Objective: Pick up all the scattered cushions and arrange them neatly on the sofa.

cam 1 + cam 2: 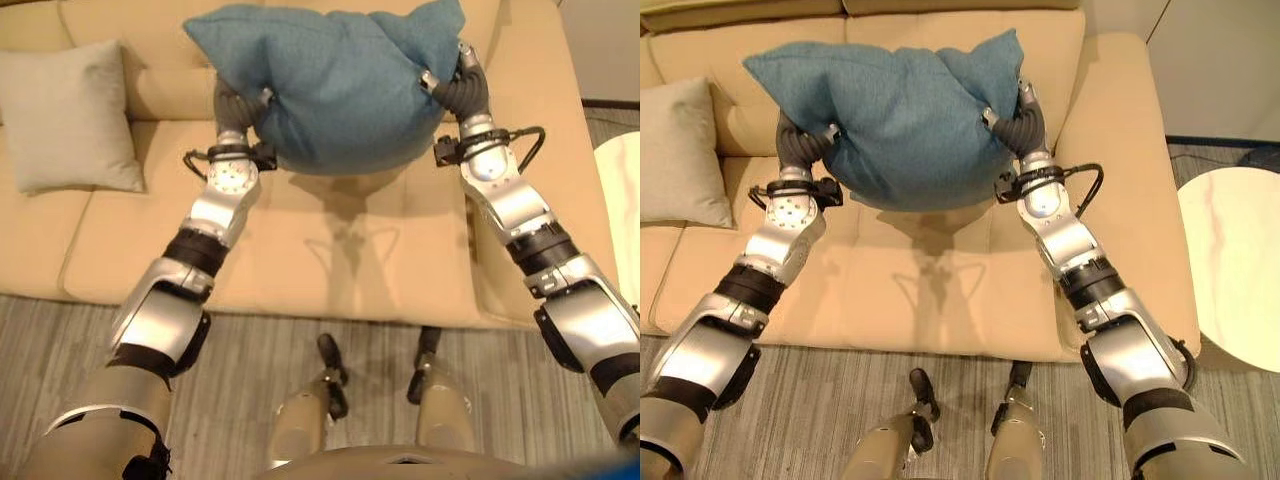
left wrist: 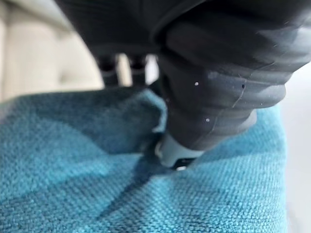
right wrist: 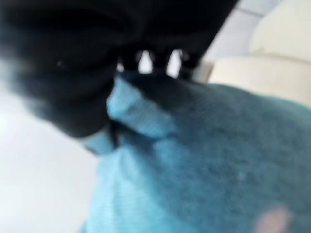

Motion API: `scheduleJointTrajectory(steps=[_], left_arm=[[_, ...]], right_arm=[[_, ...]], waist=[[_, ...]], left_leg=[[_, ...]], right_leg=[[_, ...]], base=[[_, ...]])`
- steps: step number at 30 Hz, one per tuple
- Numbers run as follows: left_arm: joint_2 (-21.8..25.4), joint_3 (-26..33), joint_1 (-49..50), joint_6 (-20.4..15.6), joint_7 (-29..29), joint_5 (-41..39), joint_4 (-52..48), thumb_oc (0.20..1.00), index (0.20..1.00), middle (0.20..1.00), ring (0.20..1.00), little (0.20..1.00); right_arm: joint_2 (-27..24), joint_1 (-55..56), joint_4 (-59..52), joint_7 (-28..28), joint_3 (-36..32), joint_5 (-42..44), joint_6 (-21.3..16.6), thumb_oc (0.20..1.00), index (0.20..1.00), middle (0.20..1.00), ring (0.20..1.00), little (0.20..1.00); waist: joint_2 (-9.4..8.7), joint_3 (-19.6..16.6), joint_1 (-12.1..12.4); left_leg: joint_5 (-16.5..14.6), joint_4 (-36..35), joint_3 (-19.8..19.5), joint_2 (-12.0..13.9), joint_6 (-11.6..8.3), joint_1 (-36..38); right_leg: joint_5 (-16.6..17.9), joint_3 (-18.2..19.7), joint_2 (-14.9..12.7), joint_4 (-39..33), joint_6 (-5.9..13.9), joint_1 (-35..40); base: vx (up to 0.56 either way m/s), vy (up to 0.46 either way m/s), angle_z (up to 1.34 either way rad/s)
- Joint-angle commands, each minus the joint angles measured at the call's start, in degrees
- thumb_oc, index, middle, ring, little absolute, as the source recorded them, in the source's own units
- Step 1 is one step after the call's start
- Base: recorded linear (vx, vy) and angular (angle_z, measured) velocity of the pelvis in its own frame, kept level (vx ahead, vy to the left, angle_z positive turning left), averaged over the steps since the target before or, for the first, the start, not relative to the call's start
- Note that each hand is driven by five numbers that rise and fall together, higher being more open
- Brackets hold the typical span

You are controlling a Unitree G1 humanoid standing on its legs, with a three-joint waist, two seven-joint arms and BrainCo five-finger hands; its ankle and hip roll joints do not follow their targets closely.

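A teal cushion (image 1: 330, 85) hangs in the air above the middle seat of the beige sofa (image 1: 350, 260), close to its backrest. My left hand (image 1: 238, 100) grips the cushion's left side and my right hand (image 1: 458, 88) grips its right side. In the left wrist view the thumb of my left hand (image 2: 218, 73) presses into the teal cloth (image 2: 73, 184), with the fingers on its far side. The right wrist view shows my right hand (image 3: 63, 73) pinching a fold of the cushion (image 3: 218, 160). A pale grey cushion (image 1: 70, 115) leans upright against the backrest at the sofa's left.
A round white table (image 1: 1235, 260) stands to the right of the sofa, near its armrest (image 1: 1145, 150). Grey wood-patterned floor (image 1: 820, 400) runs along the sofa's front edge.
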Motion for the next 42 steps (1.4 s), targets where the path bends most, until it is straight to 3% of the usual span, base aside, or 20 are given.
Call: scheduleJointTrajectory(steps=[1, 6, 7, 19, 20, 21, 25, 30, 42], left_arm=[[-0.01, -2.77, -15.92, -8.2, 0.13, 1.57, -1.26, 0.2, 0.2, 0.2, 0.2, 0.2], [-0.45, -4.16, -20.75, -8.25, 0.78, 1.16, 5.0, 0.2, 0.2, 0.2, 0.2, 0.2], [0.17, -4.62, -22.23, -8.1, 0.68, 1.74, 7.71, 0.2, 0.2, 0.2, 0.2, 0.2], [-0.71, -3.15, -19.63, -7.31, 0.29, 2.25, 12.19, 0.2, 0.2, 0.2, 0.2, 0.2], [-1.02, -3.09, -19.88, -7.05, 0.19, 1.52, 14.05, 0.715, 0.715, 0.715, 0.715, 0.715], [-1.0, -3.39, -20.97, -6.52, 0.13, 1.48, 15.97, 1.0, 1.0, 1.0, 1.0, 1.0], [1.97, -7.75, -27.01, -4.86, -1.35, 2.81, 20.51, 1.0, 1.0, 1.0, 1.0, 1.0], [6.68, -10.35, -31.6, -5.68, -4.15, 0.25, 22.12, 1.0, 1.0, 1.0, 1.0, 1.0], [18.2, -10.28, -27.64, -6.68, -9.23, -2.04, 24.01, 1.0, 1.0, 1.0, 1.0, 1.0]], right_arm=[[5.49, -14.33, -0.57, -0.12, 4.63, -1.71, -7.11, 0.2, 0.2, 0.2, 0.2, 0.2], [6.75, -18.36, 4.18, -1.36, 6.72, -3.75, -7.7, 0.2, 0.2, 0.2, 0.2, 0.2], [6.49, -20.4, 5.9, -2.11, 7.66, -5.08, -7.85, 0.2, 0.2, 0.2, 0.2, 0.2], [4.56, -22.97, 9.61, -1.38, 9.47, -6.8, -7.2, 0.2, 0.2, 0.2, 0.2, 0.2], [4.77, -23.88, 12.2, -0.92, 9.97, -5.94, -6.86, 0.555, 0.555, 0.555, 0.555, 0.555], [4.85, -25.14, 15.47, -0.16, 11.13, -5.54, -6.29, 1.0, 1.0, 1.0, 1.0, 1.0], [3.32, -30.66, 25.25, 1.43, 15.87, -4.91, -4.78, 1.0, 1.0, 1.0, 1.0, 1.0], [0.05, -34.57, 30.57, 3.08, 18.55, -3.1, -4.23, 1.0, 1.0, 1.0, 1.0, 1.0], [-12.55, -35.69, 33.47, 7.42, 22.03, 0.32, -4.9, 1.0, 1.0, 1.0, 1.0, 1.0]], waist=[[-1.15, -0.32, 0.76], [-1.1, 0.14, 0.67], [-1.07, -0.05, 0.69], [-1.99, -0.67, 1.53], [-2.26, -0.64, 1.8], [-2.46, -0.62, 1.97], [-2.76, -0.6, 3.08], [-2.68, -0.45, 4.27], [-3.53, -2.07, 5.69]], left_leg=[[-3.84, 4.74, -5.74, 2.33, -5.98, -2.3], [-2.61, 4.58, -6.09, 2.19, -6.18, -6.2], [-1.86, 4.76, -6.68, 2.27, -6.35, -9.71], [-1.08, 6.79, -8.85, 2.84, -6.65, -18.8], [-0.84, 6.7, -9.28, 2.97, -6.79, -19.78], [-0.54, 6.55, -9.48, 2.99, -6.92, -20.3], [0.6, 5.79, -10.29, 2.93, -7.24, -21.78], [2.13, 4.68, -11.35, 2.95, -7.99, -22.76], [2.15, 3.57, -12.34, 2.8, -8.5, -20.8]], right_leg=[[-0.94, 2.99, -3.43, 2.65, 8.02, -0.15], [0.32, 3.87, -3.49, 2.45, 8.34, -4.38], [1.31, 4.49, -3.66, 2.04, 8.54, -7.34], [2.43, 4.7, -3.89, 1.66, 8.42, -14.13], [2.73, 4.59, -3.88, 1.5, 8.42, -14.99], [2.86, 4.46, -3.91, 1.41, 8.42, -15.36], [3.55, 3.88, -3.8, 0.88, 8.61, -16.28], [4.35, 2.94, -3.72, -0.08, 9.03, -16.53], [5.02, 1.73, -3.87, -1.86, 9.26, -13.32]], base=[[-0.02, 0.013, -0.12], [-0.04, 0.005, -0.05], [0.0, 0.0, 0.0], [0.0, -0.009, 0.02], [0.0, -0.036, 0.07], [-0.01, -0.045, 0.07], [-0.01, -0.035, 0.06], [0.01, -0.029, 0.07], [0.03, 0.001, 0.07]])
